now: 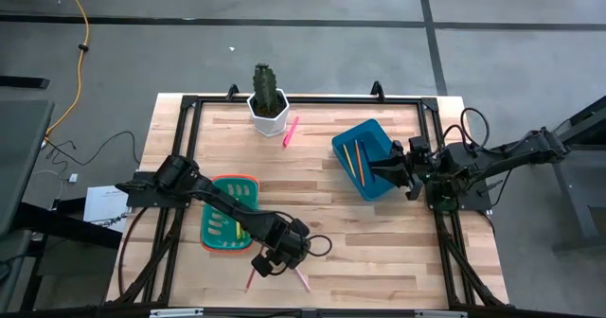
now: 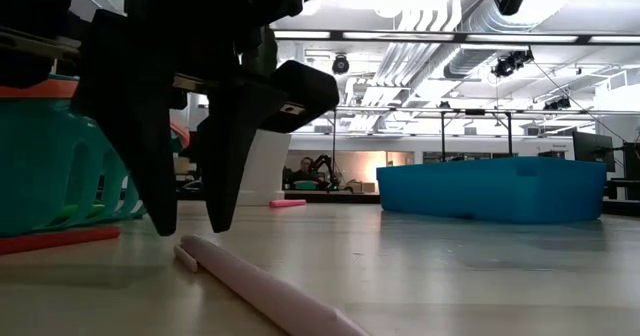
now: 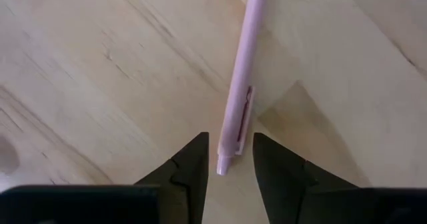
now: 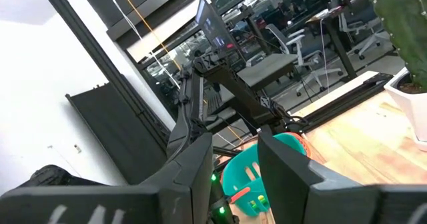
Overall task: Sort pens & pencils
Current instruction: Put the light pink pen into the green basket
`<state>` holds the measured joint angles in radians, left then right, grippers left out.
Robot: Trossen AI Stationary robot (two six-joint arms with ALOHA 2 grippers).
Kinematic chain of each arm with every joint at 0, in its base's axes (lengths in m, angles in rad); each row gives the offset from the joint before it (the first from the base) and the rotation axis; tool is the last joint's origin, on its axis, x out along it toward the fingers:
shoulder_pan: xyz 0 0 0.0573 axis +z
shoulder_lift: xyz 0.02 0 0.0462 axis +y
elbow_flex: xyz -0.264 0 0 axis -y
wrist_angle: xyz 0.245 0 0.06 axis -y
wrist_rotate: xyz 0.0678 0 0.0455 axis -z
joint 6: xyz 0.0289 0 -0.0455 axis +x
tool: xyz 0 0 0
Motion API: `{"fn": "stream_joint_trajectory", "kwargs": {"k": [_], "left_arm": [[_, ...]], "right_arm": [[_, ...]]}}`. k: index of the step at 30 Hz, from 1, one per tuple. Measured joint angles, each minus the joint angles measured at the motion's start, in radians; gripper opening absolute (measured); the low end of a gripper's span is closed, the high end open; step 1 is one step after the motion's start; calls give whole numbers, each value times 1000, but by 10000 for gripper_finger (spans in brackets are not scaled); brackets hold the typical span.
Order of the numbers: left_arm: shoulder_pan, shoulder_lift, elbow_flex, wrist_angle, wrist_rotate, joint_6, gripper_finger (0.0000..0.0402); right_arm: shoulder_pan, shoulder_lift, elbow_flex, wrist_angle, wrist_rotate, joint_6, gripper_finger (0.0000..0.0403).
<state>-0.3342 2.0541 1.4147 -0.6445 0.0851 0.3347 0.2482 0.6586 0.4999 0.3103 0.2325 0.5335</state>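
Observation:
A pale pink pen (image 3: pixel 241 84) with a clip lies flat on the wooden table near its front edge (image 1: pixel 301 279). My left gripper (image 3: pixel 230 154) points down over the pen's clip end, open, with one finger on either side of that end and a gap to each. A thin red stick (image 1: pixel 250 278) lies just left of it. The teal basket (image 1: pixel 213 225) holds a green and a yellow pen. Thin yellow and orange pencils (image 1: pixel 352 159) lie in the blue bin (image 1: pixel 365 133). My right gripper (image 1: pixel 402 167) hangs open above that bin's right edge, with nothing between its fingers.
A hot pink pen (image 1: pixel 290 131) lies on the table beside a white pot with a cactus (image 1: pixel 268 105) at the far edge. Bare wood lies between the basket and the blue bin. A black frame runs along the table's edges.

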Motion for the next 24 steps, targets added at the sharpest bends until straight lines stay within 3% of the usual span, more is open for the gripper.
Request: {"fn": "stream_joint_trajectory", "kwargs": {"k": [24], "left_arm": [[0,15,0,-15,0,38,106]], "right_arm": [[0,0,0,0,1,0,109]]}}
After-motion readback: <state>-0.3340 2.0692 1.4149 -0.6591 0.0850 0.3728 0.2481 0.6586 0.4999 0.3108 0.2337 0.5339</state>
